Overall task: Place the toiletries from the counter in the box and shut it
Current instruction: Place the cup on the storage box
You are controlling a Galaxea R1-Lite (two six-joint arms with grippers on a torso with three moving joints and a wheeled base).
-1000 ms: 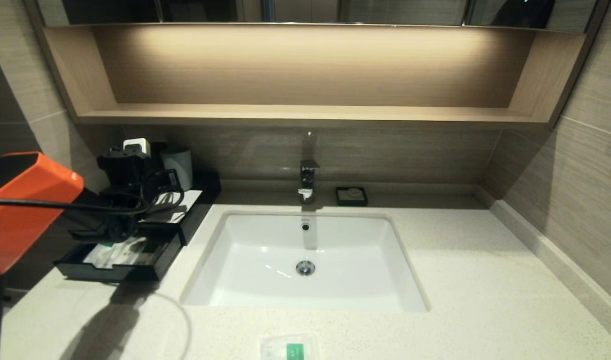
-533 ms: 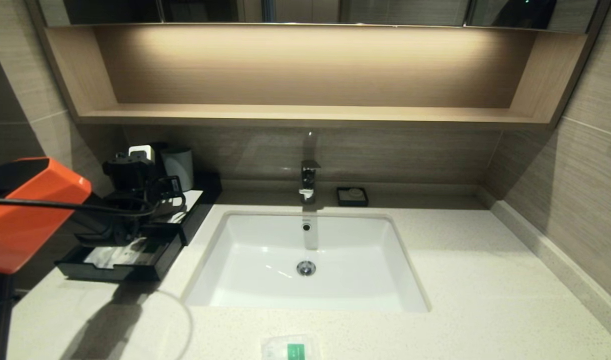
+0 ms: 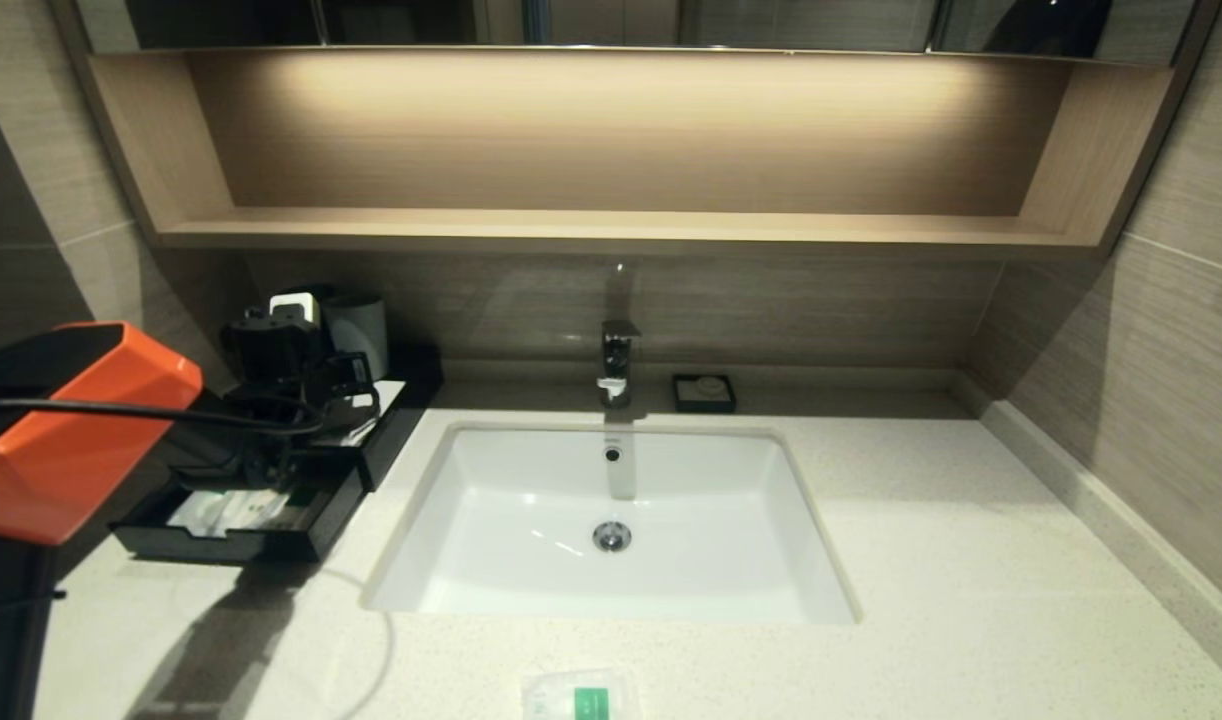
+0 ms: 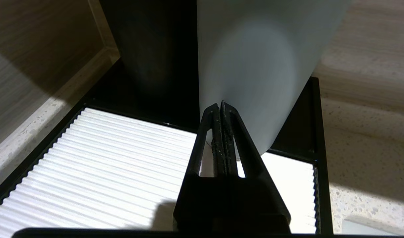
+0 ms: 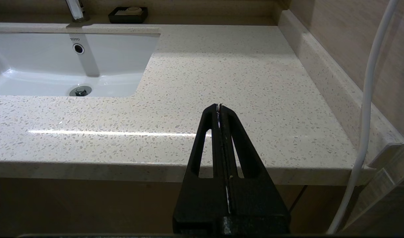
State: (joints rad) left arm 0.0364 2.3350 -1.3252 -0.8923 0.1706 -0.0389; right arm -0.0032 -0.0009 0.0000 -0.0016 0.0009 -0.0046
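Hovering over the box [image 3: 371, 445] top, clenched empty left claw [image 4: 221, 109], its open drawer [image 3: 231, 525] just below.

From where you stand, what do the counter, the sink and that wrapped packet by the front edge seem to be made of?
The counter looks like polished stone or composite: cream, finely speckled, with a streak of reflected light. The sink looks like glazed white ceramic, smooth with bright highlights. The packet seems to be thin translucent plastic wrap with a green label; its contents cannot be made out.
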